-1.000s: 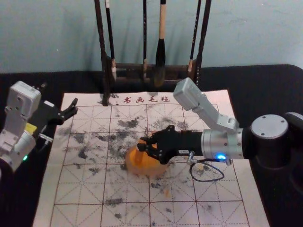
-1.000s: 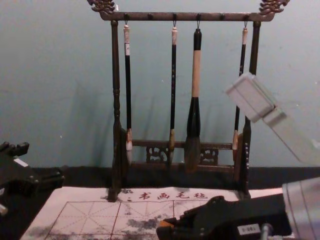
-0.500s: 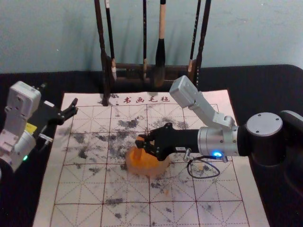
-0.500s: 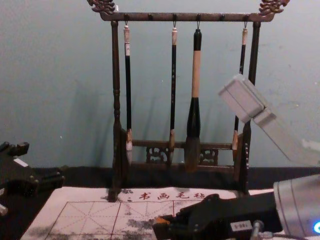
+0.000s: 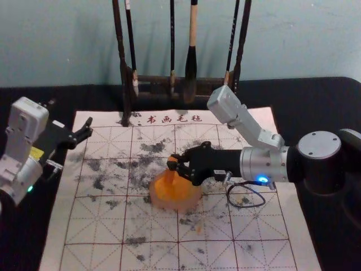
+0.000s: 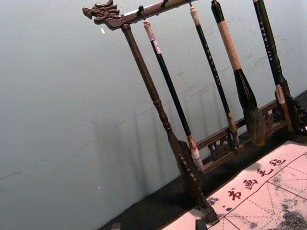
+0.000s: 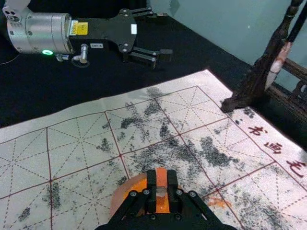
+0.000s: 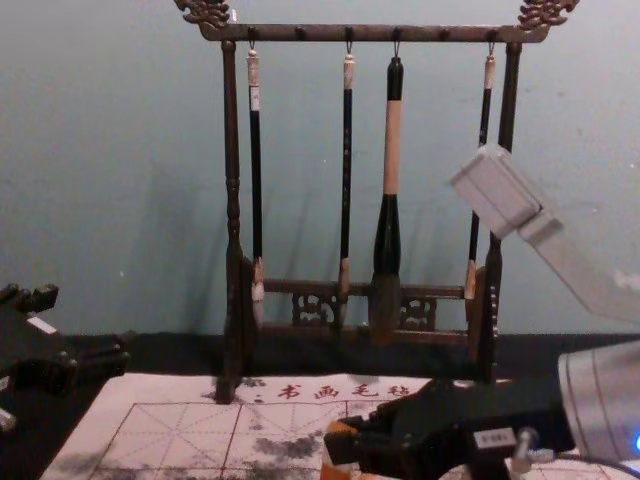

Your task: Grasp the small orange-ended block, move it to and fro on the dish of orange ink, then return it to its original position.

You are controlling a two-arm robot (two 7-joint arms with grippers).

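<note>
The right gripper [image 5: 173, 162] clamps the orange-ended block [image 7: 161, 178]; beneath it lies the ink dish [image 5: 187, 205]. Left gripper [image 5: 91, 127]: fingers spread, well apart leftward.

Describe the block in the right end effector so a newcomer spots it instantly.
Start at the pale, red-gridded mat, then its round dish of orange ink. Over that, the black right end effector pinches the small orange-ended block: narrow and straight-sided, where the ink spreads wide.
</note>
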